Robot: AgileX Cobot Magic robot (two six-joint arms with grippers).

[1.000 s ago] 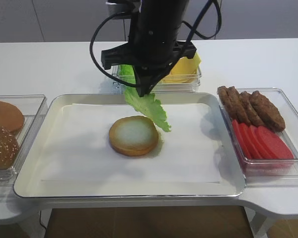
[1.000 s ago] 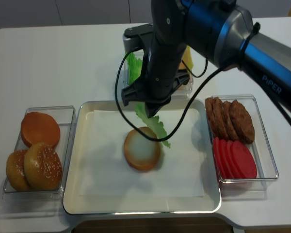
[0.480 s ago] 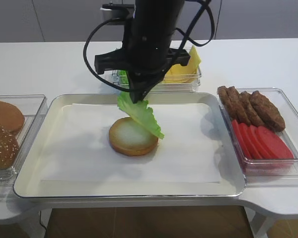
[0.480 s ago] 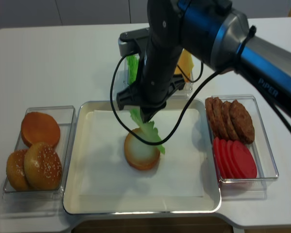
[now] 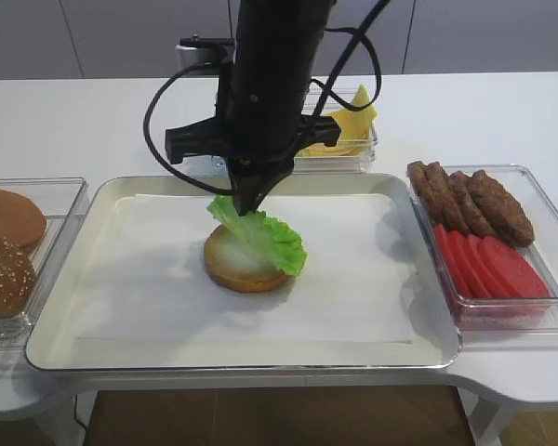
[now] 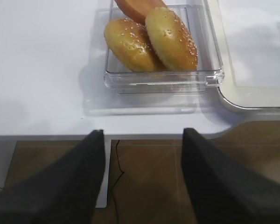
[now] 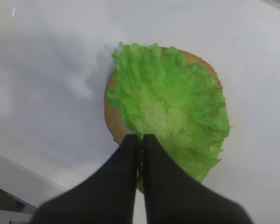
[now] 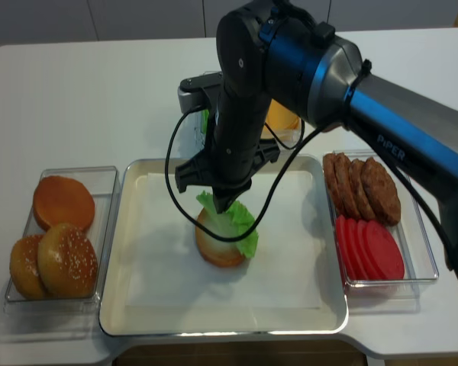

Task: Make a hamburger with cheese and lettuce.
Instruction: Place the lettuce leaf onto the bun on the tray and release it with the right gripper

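Note:
The hamburger bun half (image 5: pixel 225 262) (image 8: pixel 214 252) lies cut face up in the middle of the tray. The lettuce (image 5: pixel 265 240) (image 8: pixel 235 221) (image 7: pixel 172 105) is draped over most of it, hanging past the right rim. My right gripper (image 5: pixel 248 203) (image 8: pixel 220 204) (image 7: pixel 141 139) stands just above the bun's back left rim, shut on the leaf's edge. The cheese (image 5: pixel 342 128) (image 8: pixel 278 118) sits in a clear bin behind the tray, partly hidden by the arm. My left gripper (image 6: pixel 142 135) hangs open and empty at the table's front edge, near the bun bin.
A metal tray (image 5: pixel 242 354) lined with white paper holds the stack. A clear bin of sesame buns (image 5: pixel 5 269) (image 6: pixel 149 37) stands at the left. At the right another bin holds brown patties (image 5: pixel 465 195) and red tomato slices (image 5: pixel 488 265).
My right gripper has moved left and down with the lettuce. The leaf hung beside the bun before and now lies spread across its cut face.

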